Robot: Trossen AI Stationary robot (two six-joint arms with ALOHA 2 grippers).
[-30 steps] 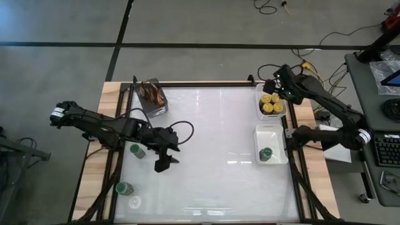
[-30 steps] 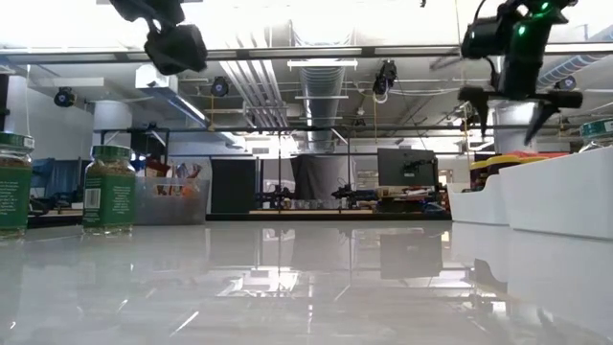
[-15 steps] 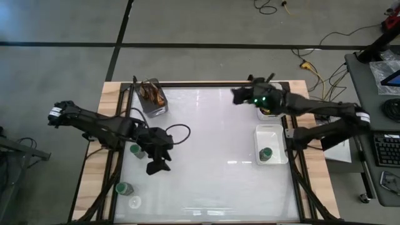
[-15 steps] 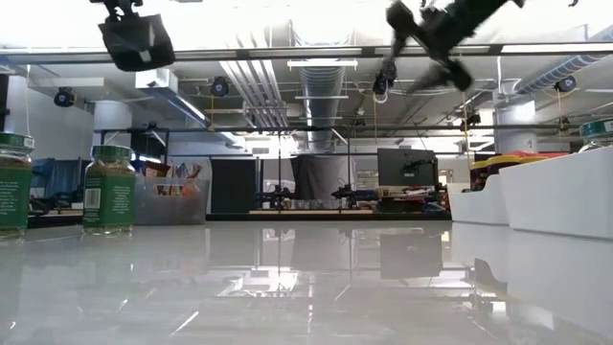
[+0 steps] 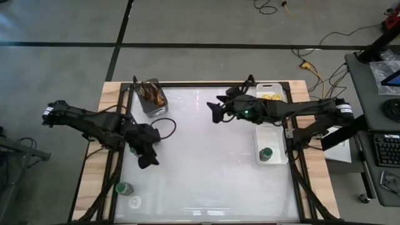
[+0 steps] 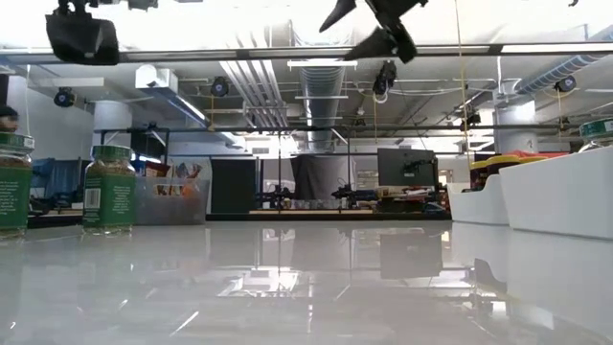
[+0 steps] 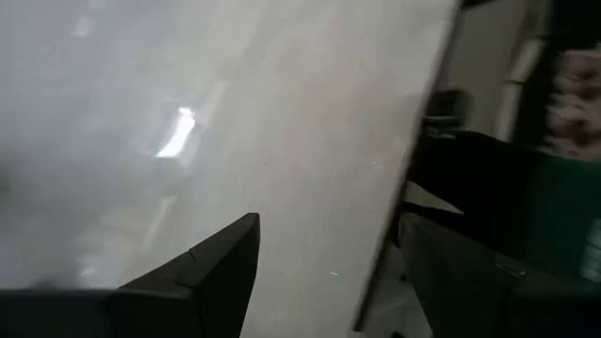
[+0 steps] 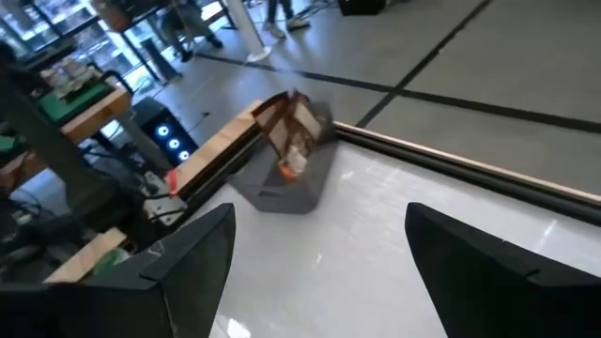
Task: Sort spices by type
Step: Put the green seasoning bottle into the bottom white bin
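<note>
Now, the table (image 5: 206,156) spreads wide and white under both arms. The right arm reaches far across it, and its gripper (image 5: 215,111) hangs in the air over the back middle, fingers (image 8: 178,272) spread apart and empty, nothing between them. Ahead of those fingers stands the grey bin (image 8: 286,178) of brown packets, near the back rail. The left gripper (image 5: 147,159) hovers near the left edge, fingers (image 7: 202,272) parted too, holding nothing, bare tabletop between them. On to the trays: behind the right gripper, well apart, sits the near tray (image 5: 270,134) with one green-lidded jar (image 5: 266,154) in it, and the far tray (image 5: 269,89) with yellow lids (image 5: 270,97) partly hidden by the arm. Two more jars on the left: one green jar (image 5: 124,188) well short of the left fingers, toward the front edge. Just beside it, a flat whitish disc; the other jar, green-lidded, is under the left arm.
</note>
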